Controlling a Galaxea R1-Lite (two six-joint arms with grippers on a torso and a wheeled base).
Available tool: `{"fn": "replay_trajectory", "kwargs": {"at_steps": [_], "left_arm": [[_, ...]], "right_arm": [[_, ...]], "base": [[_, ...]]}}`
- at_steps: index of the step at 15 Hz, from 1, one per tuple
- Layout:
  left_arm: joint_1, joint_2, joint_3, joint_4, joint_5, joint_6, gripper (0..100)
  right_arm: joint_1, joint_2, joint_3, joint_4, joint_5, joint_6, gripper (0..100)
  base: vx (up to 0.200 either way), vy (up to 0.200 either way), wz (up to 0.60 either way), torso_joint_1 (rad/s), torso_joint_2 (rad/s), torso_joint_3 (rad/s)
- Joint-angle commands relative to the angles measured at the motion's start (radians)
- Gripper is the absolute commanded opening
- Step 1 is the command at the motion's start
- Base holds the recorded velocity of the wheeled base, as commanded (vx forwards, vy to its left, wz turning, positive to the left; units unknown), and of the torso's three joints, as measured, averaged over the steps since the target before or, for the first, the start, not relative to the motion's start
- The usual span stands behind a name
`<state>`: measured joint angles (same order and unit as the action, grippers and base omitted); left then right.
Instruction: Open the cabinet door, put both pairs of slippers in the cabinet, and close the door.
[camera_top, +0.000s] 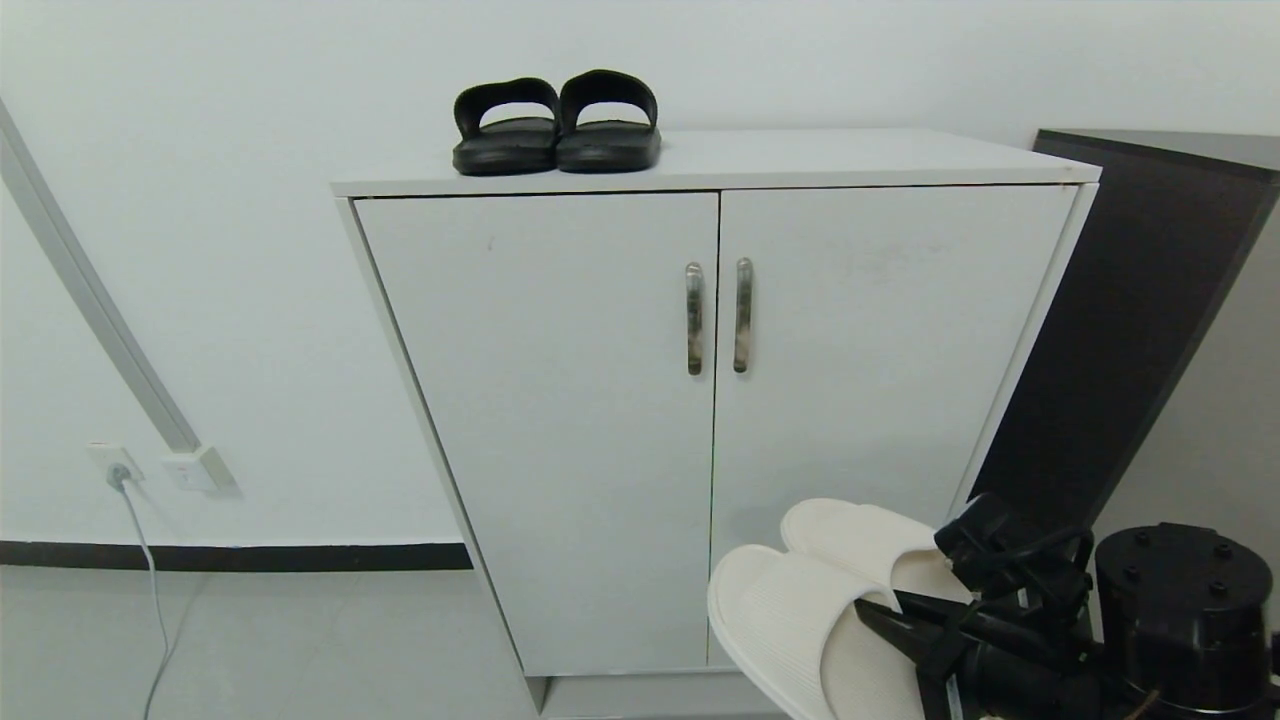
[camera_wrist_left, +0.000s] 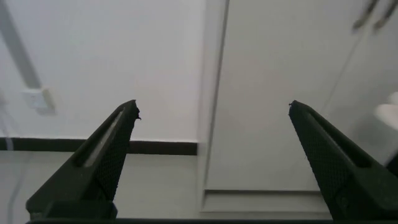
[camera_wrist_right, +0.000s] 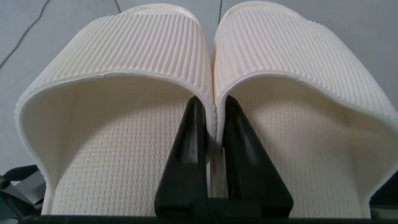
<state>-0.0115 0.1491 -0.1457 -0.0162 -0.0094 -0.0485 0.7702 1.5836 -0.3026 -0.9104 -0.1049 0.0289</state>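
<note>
Two white slippers (camera_top: 820, 600) pinched in R gripper (camera_wrist_right: 213, 106), L gripper (camera_wrist_left: 212, 106) fingers wide apart, black pair (camera_top: 556, 125) atop shut cabinet (camera_top: 560, 420).

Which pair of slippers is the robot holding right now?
The white pair, clamped in the right gripper; the black pair sits on top of the cabinet.

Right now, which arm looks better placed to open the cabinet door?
Likely left: the left gripper is open and empty, facing the cabinet, while the right gripper is shut on the white slippers.
</note>
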Motion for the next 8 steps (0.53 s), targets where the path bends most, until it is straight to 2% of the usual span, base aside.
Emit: {"fn": "replay_trajectory", "kwargs": {"at_steps": [1, 2, 3, 5, 8], "left_arm": [[-0.018, 0.222, -0.071, -0.036, -0.110, -0.037, 100], [-0.024, 0.263, -0.074, -0.053, -0.173, -0.028, 100], [-0.027, 0.391, -0.103, -0.090, -0.290, -0.010, 100], [-0.031, 0.541, -0.133, -0.169, -0.308, -0.011, 100], [-0.044, 0.699, -0.192, -0.300, -0.374, -0.028, 100]], "right_arm": [[0.006, 0.010, 0.000, -0.004, -0.001, 0.000, 0], [0.006, 0.010, 0.000, -0.007, -0.001, 0.000, 0], [0.006, 0.010, 0.000, -0.008, -0.001, 0.000, 0], [0.006, 0.009, 0.000, -0.008, -0.004, 0.000, 0], [0.006, 0.009, 0.000, -0.008, -0.002, 0.000, 0]], "base": [[0.000, 0.000, 0.00, 0.000, 0.00, 0.000], [0.000, 0.000, 0.00, 0.000, 0.00, 0.000], [0.000, 0.000, 0.00, 0.000, 0.00, 0.000], [0.000, 0.000, 0.00, 0.000, 0.00, 0.000], [0.000, 0.000, 0.00, 0.000, 0.00, 0.000]]}}
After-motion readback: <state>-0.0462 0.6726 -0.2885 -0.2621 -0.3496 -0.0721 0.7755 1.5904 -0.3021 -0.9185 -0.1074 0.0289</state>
